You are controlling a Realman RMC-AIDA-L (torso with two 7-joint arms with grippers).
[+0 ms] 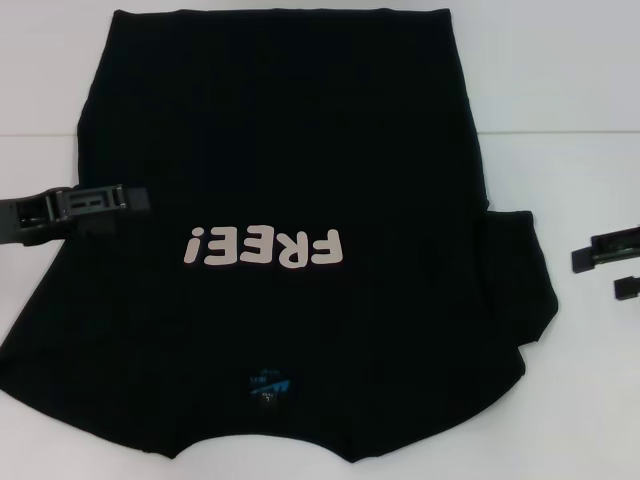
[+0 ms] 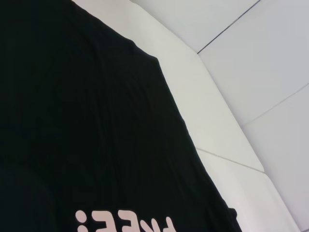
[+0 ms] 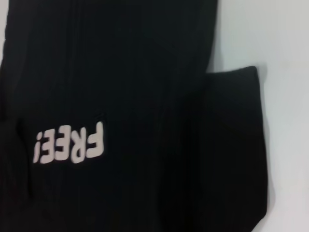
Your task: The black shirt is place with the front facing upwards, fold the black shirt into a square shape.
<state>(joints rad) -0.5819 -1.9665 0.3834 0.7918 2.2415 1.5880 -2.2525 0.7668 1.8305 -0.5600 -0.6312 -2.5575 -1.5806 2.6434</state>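
The black shirt [image 1: 280, 160] lies flat on the white table [image 1: 560, 90], front up. Its pale "FREE!" lettering [image 1: 262, 247] reads upside down to me, and the blue neck label [image 1: 268, 385] is at the near edge. My left gripper [image 1: 135, 200] reaches in from the left, its tip over the shirt's left edge at chest height. My right gripper [image 1: 608, 272] hovers open over bare table, just right of the spread right sleeve [image 1: 520, 280]. The left wrist view shows the shirt [image 2: 87, 121] and part of the lettering [image 2: 125, 224]. The right wrist view shows lettering [image 3: 70, 145] and sleeve [image 3: 236, 150].
White table surface surrounds the shirt on the left, right and far sides. On the left a sleeve sticks out beyond the shirt's body. The left wrist view shows the table's far edge [image 2: 227, 159] with pale panels beyond it.
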